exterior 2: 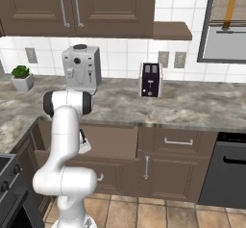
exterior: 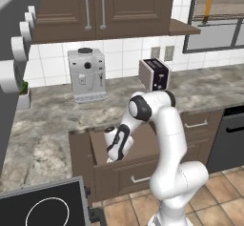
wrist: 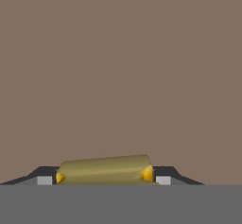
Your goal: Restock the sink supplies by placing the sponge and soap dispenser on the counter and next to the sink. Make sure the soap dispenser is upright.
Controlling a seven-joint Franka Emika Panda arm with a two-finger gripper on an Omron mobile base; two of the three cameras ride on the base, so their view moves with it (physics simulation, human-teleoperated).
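In the hand view the sponge (wrist: pixel 104 168), olive green with yellow showing at both ends, lies crosswise between my two fingertips (wrist: pixel 45 179) over the brown drawer floor. My gripper (wrist: pixel 104 180) is shut on it, one finger pressing at each end. In the left base view the hand (exterior: pixel 116 144) reaches down into the open drawer (exterior: pixel 81 148) below the counter (exterior: pixel 57 113). The right base view has the hand (exterior 2: pixel 84 145) partly hidden behind the arm. The soap dispenser and the sink are out of view.
On the counter stand a grey coffee machine (exterior: pixel 86 75), a dark toaster (exterior: pixel 155 74) and a small potted plant (exterior: pixel 23 94). A stove top (exterior: pixel 43 208) sits at the lower left, a dark dishwasher front (exterior: pixel 228 134) at the right.
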